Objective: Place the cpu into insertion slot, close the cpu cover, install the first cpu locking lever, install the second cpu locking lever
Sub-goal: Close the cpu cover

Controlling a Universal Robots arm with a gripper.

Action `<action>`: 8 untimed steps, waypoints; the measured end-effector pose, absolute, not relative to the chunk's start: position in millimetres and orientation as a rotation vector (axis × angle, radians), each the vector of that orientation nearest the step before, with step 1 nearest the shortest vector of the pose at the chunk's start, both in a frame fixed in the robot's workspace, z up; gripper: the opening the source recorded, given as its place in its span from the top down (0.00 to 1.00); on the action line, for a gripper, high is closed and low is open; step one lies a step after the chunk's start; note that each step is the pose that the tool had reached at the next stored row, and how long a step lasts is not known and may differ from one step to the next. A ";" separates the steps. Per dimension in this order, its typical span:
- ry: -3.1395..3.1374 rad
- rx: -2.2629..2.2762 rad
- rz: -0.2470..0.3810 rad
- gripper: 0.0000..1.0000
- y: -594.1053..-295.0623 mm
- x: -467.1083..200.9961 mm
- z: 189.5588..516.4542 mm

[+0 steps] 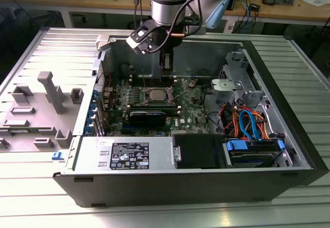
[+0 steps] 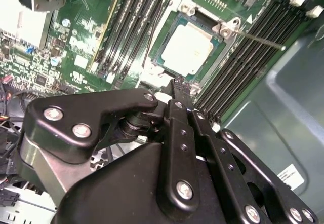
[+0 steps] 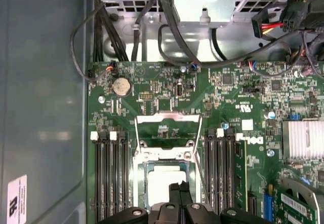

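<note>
My gripper is clenched: its two black fingers are pressed together with nothing between them. In both wrist views the tips appear at the near edge of the cpu, but they hang clear of it.

The cpu, a flat square with a dull silver top, lies level inside the insertion slot, whose pale metal rim frames it on the green board. From one corner of the slot a locking lever, a thin metal rod, sticks out over the long black memory slots beside it. More of those slots run along the other side.

Just beyond the cpu, in the first wrist view, the cpu cover is swung open. It is a thin silver frame, and the green board shows through its square cut-out. It is not down over the chip.

Farther along the board sit a round coin battery and, off to one side, a silver finned block. Past the board's far edge, black cables loop in front of a perforated metal wall.

In the exterior view I reach down into the open computer case near its far wall, with the cpu slightly nearer than my fingers. The power supply fills the left part of the case's near edge. Orange and blue cables bunch at the exterior view's right. Outside the case, at the exterior view's left, a grey moulded tray rests on the ribbed metal table.
</note>
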State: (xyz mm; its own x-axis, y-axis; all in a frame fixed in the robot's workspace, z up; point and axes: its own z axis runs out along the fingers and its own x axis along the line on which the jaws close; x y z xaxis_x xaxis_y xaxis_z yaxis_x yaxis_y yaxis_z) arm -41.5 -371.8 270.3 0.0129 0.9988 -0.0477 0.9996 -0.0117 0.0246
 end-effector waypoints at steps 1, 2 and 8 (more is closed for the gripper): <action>2.172 2.199 -0.026 0.89 -371.9 -38.4 270.3; 2.172 2.199 -0.026 0.89 -371.9 -36.8 270.3; 2.172 2.199 -0.026 0.89 -371.9 -25.2 270.3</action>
State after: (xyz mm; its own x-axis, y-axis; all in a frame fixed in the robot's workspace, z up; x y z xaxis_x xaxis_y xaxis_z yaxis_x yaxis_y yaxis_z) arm -25.2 -371.9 270.3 0.0131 0.9988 -0.0476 0.9996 -0.0119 0.0246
